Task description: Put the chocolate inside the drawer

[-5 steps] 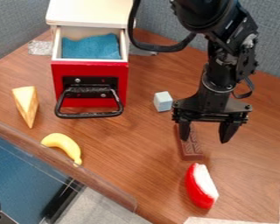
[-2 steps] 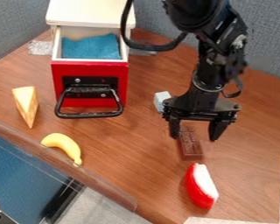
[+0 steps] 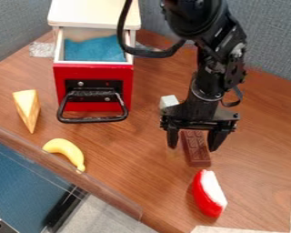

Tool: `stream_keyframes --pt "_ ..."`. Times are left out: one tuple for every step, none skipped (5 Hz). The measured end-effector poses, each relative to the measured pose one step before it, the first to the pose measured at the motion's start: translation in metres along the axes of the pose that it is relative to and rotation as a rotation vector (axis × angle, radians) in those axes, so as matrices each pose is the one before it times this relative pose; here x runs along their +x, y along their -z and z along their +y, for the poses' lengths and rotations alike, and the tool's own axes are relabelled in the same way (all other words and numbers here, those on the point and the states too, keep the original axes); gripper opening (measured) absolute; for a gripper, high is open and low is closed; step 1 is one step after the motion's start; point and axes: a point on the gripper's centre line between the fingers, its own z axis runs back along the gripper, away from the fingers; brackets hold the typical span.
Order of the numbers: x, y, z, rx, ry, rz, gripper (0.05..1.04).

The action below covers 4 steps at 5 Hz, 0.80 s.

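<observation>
Gripper point(image 3: 193, 148): hanging over the far end of the chocolate point(image 3: 197, 154), fingers standing apart, nothing clamped. Height above the bar: I can't be sure.
Chocolate: lying flat on the counter point(image 3: 136, 150), well in from the front edge; not sitting in the drawer point(image 3: 62, 77) yet.
Grasp line: probably still needing fine centring. If it's coming down off-axis, a fingertip could be landing on the bar and pinning or skidding it.
Grip point: sitting toward one end, so a lift from here could be leaving the near end sagging or twisting loose.
White block point(image 3: 168, 101): standing just beside the gripper's wrist side; a sideways swing while low could be knocking it.
Red-and-white toy point(image 3: 208, 193): lying close to the bar's near end; a bar sliding that way could be bumping it.
Handle point(image 3: 93, 120): jutting toward the counter's front edge; a low carry could be snagging the bar there.
Drawer walls: leaving limited room; poor alignment could be hanging the bar on the rim, or front contact could be pushing the drawer inward.
Blue cloth point(image 3: 94, 49): bunching unevenly, so a dropped bar could be settling tilted.
</observation>
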Motion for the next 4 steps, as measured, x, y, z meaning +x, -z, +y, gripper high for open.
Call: stream_keyframes --pt "-0.00309 0.00148 -0.00598 -0.007 0.0143 -0.0139 1.001" --pt "0.00144 0.00085 -0.00074 0.0015 -0.0222 -0.0159 1.001" --pt "-0.00318 0.00806 -0.00268 0.0102 0.008 -0.002 1.001" --pt "0.00264 0.00209 -0.00371 -0.0007 0.0071 -0.0112 1.001"
